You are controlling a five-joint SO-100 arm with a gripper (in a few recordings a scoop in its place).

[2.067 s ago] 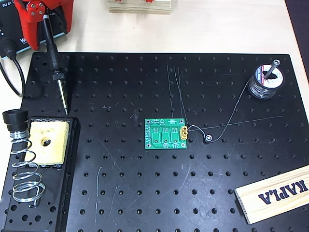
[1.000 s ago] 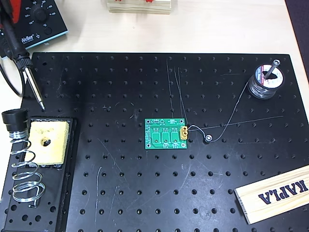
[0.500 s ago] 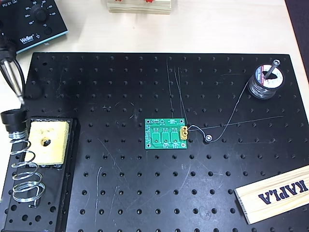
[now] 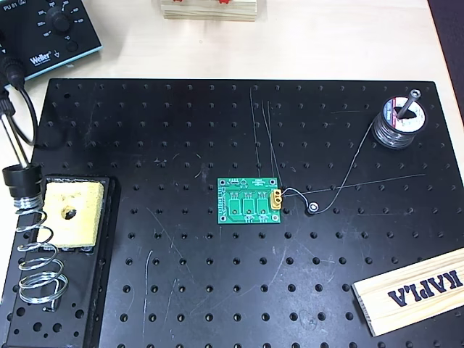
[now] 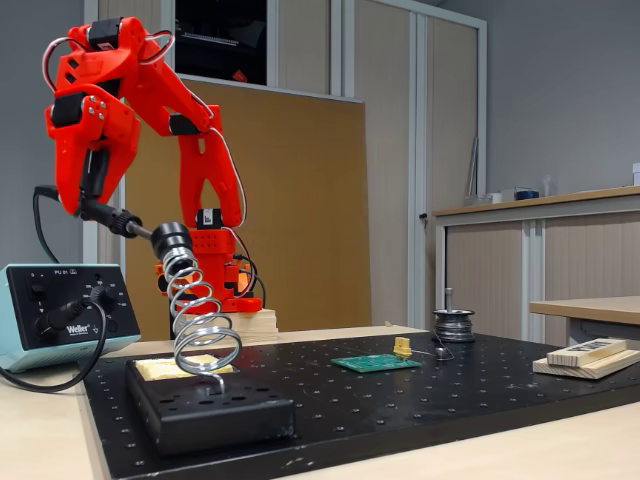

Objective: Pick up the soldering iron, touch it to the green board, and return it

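Red claw [image 5: 88, 195] grips soldering iron [image 5: 118, 221], tip entering stand collar [image 5: 170, 238].

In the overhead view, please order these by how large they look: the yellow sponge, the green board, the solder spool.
1. yellow sponge
2. green board
3. solder spool

The sponge and board look close in area; the spool is clearly smallest.

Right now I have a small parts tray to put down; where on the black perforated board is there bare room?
Free: the wide front strip between the coil-spring stand and the wooden KAPLA block, below the green circuit board. Crowded: right of it, where thin solder wire runs to the spool.
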